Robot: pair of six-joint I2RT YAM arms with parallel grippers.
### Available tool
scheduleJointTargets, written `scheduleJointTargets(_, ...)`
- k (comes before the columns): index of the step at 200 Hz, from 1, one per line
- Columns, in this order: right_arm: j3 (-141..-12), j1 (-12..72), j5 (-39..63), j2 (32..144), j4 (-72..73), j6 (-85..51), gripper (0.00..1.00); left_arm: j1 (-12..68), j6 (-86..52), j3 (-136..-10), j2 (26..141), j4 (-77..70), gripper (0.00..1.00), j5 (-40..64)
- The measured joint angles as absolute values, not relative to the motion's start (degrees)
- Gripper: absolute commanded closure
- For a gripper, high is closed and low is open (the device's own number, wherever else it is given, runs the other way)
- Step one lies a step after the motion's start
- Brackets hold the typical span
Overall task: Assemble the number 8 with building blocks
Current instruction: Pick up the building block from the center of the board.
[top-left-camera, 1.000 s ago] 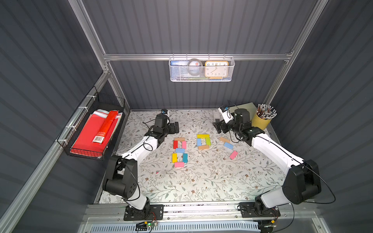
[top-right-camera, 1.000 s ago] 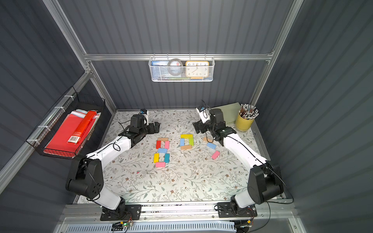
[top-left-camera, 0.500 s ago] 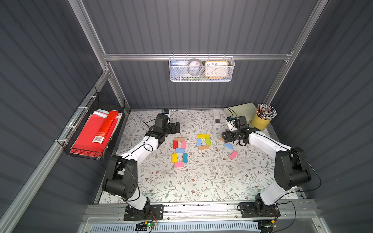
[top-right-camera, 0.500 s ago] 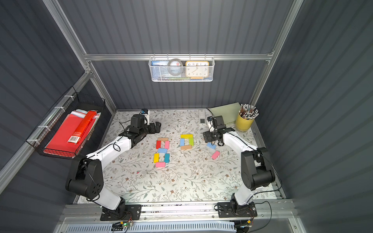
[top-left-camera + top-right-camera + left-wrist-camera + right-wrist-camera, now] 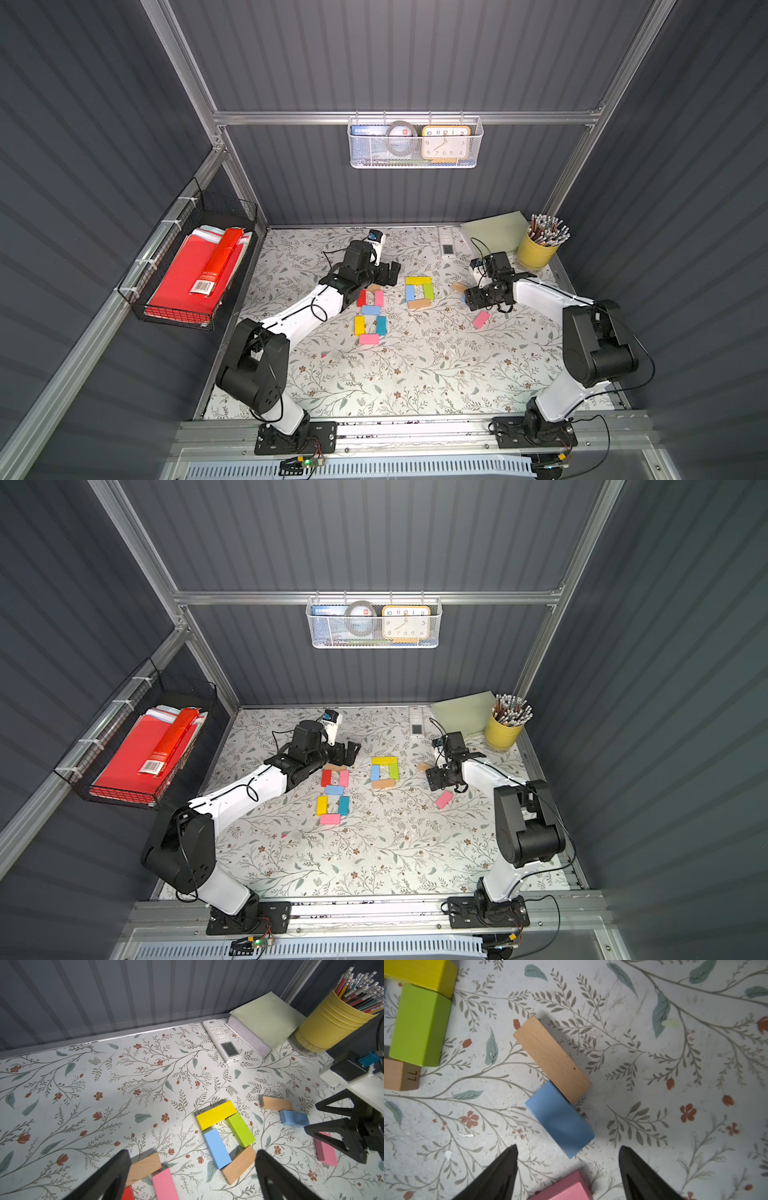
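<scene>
The number 8 lies mid-table in both top views, built of tan, red, pink, light blue, yellow, teal and pink building blocks. Right of it, yellow, blue, green and tan blocks form a square loop. My left gripper hovers open by the 8's tan top block, holding nothing. My right gripper is open and low over the loose blocks. The blue block ends just between its fingertips. A pink block lies between the fingers, untouched. A tan block rests against the blue one.
A yellow pencil cup, a pale green pad and a white remote sit at the back right. A wire basket with red folders hangs on the left wall. A mesh basket with a clock hangs on the back wall.
My right arm has swung from the back toward the front and come down over the loose blue and pink blocks, its jaws narrowing a little. The left arm has moved to the right.
</scene>
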State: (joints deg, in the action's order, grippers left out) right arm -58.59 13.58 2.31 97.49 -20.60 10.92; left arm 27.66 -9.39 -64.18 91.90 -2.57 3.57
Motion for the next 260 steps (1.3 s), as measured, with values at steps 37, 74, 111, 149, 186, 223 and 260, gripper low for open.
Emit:
scheduleJointTargets(37, -59.7, 13.6, 1.9, 101.0, -20.5, 12.2, 0.28, 27.7, -9.0, -64.2, 91.9, -2.5, 0.02, 3.4)
scheduleJointTargets(74, -60.9, 13.7, 1.6, 103.2, -20.0, 13.5, 0.35, 27.7, -8.6, -64.2, 91.9, -2.5, 0.02, 3.4)
scheduleJointTargets(111, -61.2, 14.3, 1.2, 103.8, -19.2, 14.6, 0.39, 27.7, -8.5, -64.2, 91.9, -2.4, 0.02, 3.4)
scheduleJointTargets(149, -62.0, 15.1, 1.3, 105.1, -18.7, 15.7, 0.49, 27.7, -8.5, -64.2, 91.9, -2.4, 0.02, 3.4)
scheduleJointTargets(186, -62.3, 16.1, 1.5, 105.5, -18.5, 15.3, 0.61, 27.7, -8.5, -64.2, 91.9, -2.4, 0.02, 3.2)
scheduleJointTargets(223, -61.7, 16.8, 2.0, 104.7, -18.3, 11.0, 0.81, 27.7, -8.5, -64.2, 91.9, -2.4, 0.02, 2.9)
scheduleJointTargets(260, -60.0, 19.4, 1.5, 98.4, -18.9, 1.8, 0.88, 27.7, -8.5, -64.2, 91.9, -2.0, 0.02, 2.5)
